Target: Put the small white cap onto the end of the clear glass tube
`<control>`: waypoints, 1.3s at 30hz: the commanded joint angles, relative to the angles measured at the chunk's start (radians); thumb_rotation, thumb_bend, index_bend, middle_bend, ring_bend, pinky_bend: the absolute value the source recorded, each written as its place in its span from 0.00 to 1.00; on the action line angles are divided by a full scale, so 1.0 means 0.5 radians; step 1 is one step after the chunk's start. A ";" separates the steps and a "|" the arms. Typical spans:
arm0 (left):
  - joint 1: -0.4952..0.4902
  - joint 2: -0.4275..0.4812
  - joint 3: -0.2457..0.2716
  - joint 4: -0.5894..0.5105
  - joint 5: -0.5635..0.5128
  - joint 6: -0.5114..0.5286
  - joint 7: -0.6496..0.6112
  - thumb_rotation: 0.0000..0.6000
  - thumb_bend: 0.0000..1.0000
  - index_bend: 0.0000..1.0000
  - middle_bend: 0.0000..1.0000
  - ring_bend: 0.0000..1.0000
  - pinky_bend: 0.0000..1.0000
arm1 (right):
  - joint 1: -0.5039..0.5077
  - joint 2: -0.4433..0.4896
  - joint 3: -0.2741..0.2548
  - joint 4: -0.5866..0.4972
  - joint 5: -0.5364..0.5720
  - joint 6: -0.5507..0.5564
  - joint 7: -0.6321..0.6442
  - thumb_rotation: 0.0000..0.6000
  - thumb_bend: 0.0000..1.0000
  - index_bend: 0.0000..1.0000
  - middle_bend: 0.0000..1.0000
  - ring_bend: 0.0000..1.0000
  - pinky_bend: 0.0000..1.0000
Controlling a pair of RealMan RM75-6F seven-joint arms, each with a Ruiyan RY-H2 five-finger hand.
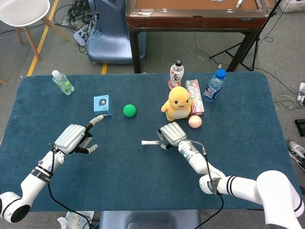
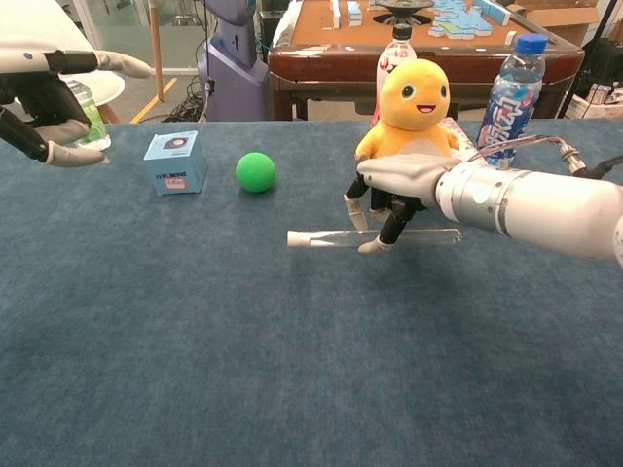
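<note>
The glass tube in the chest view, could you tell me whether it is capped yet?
Capped: the white cap sits on the left end of the glass tube.

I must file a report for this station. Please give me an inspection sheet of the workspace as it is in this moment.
Surface: table covered in dark blue cloth.
Job's things: clear glass tube horizontal, low over the cloth; small white cap already on its end.
Clutter: blue box, green ball, yellow plush toy, pink ball, pink carton, three bottles.
Hands: right hand holds the tube; left hand holds nothing, fingers apart.
Cables: thin cable along each forearm; cables on the floor behind.
Surroundings: wooden table, white chair, tripod legs.
</note>
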 commanded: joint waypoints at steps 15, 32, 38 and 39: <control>0.005 -0.026 0.003 0.004 0.007 -0.008 0.005 1.00 0.29 0.03 0.88 0.83 0.90 | -0.060 -0.086 -0.018 0.090 -0.035 0.049 -0.045 1.00 0.33 0.38 0.88 1.00 0.97; 0.184 0.034 0.074 0.105 -0.089 0.133 0.133 1.00 0.29 0.08 0.71 0.69 0.75 | -0.555 0.699 -0.062 -0.791 -0.435 0.764 0.168 1.00 0.24 0.26 0.77 0.85 0.97; 0.342 -0.035 0.122 0.177 -0.126 0.345 0.334 1.00 0.29 0.12 0.56 0.59 0.61 | -0.848 0.945 -0.183 -0.939 -0.569 1.074 0.238 1.00 0.24 0.28 0.66 0.71 0.90; 0.365 -0.044 0.128 0.184 -0.127 0.376 0.353 1.00 0.29 0.12 0.55 0.57 0.59 | -0.889 0.967 -0.199 -0.945 -0.586 1.118 0.249 1.00 0.24 0.28 0.65 0.69 0.88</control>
